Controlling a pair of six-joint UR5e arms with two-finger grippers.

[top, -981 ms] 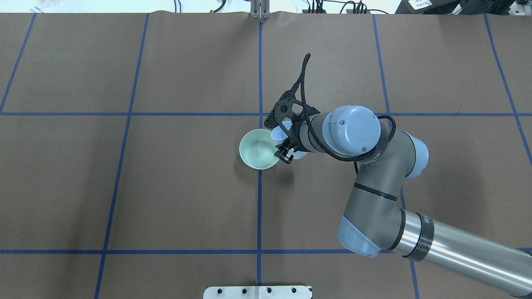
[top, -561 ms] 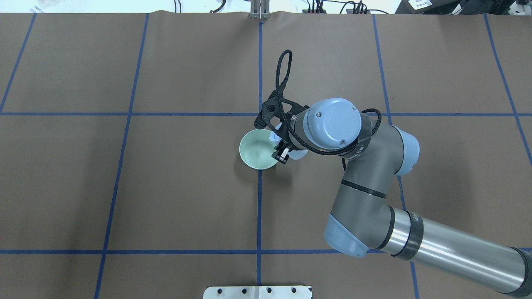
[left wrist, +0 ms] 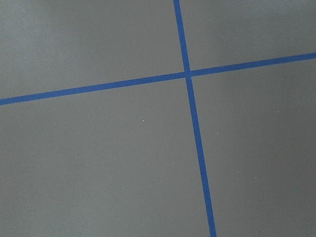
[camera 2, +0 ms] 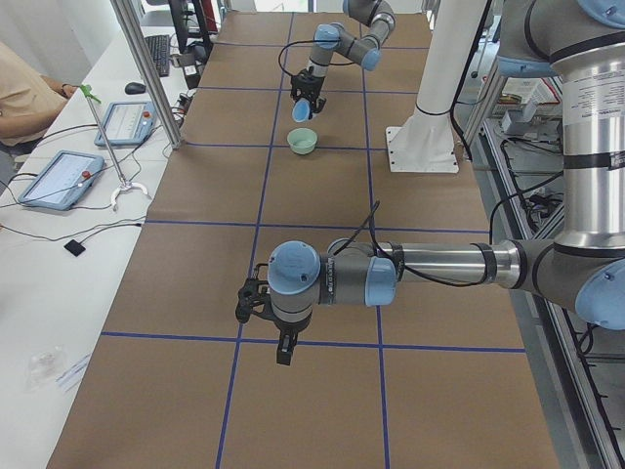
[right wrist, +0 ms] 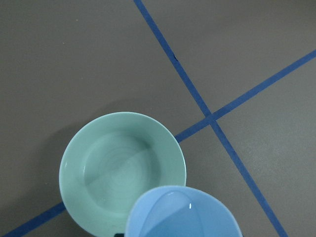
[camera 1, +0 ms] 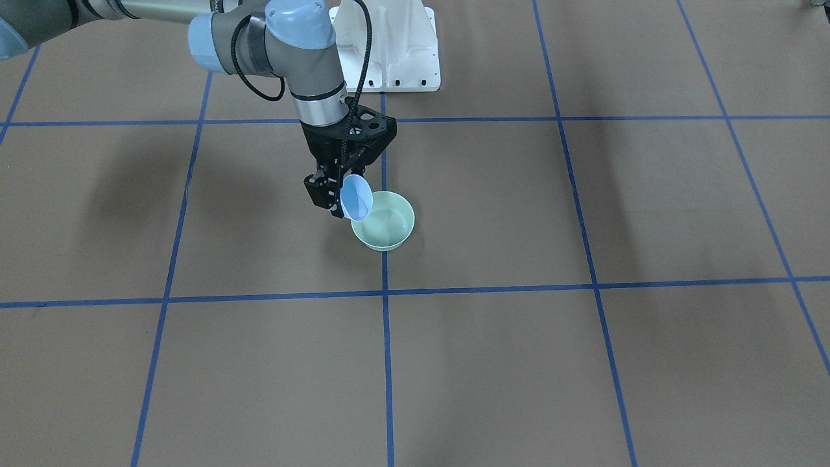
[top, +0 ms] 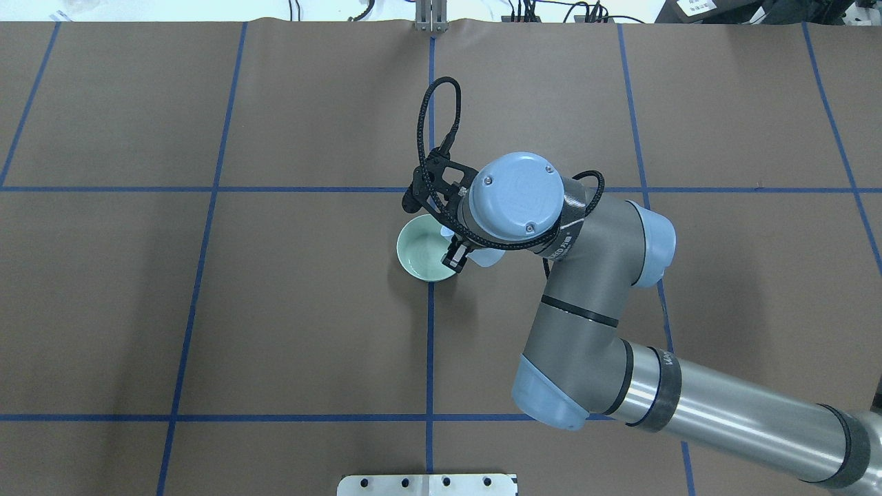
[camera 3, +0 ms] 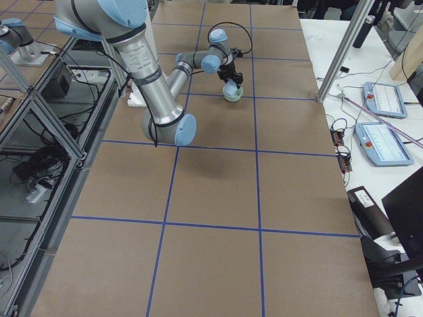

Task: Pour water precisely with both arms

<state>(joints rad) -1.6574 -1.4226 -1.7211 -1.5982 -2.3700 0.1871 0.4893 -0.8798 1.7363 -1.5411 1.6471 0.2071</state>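
Observation:
A pale green bowl [camera 1: 384, 227] [top: 420, 258] [right wrist: 118, 168] stands on the brown table over a tape line. My right gripper [camera 1: 332, 198] [top: 455, 258] is shut on a light blue cup [camera 1: 356, 198] [right wrist: 182, 212], tipped with its mouth over the bowl's rim. The water [right wrist: 121, 174] shows only as faint shiny rings in the bowl's bottom, and a white glint sits inside the cup. My left gripper [camera 2: 282, 350] hangs over bare table far from the bowl, seen only in the exterior left view. I cannot tell whether it is open or shut. The left wrist view shows only table and tape.
Blue tape lines [top: 431, 344] grid the brown table cover. The white bolted pedestal [camera 1: 389, 52] stands at the robot's side of the table. A side table with tablets [camera 2: 59, 176] and a seated person [camera 2: 20, 93] runs along the far edge.
My right arm's wrist and elbow have swung left, and the cable loop went with them. The gripper with the blue cup shifted slightly left over the bowl's right rim. The bowl stayed put.

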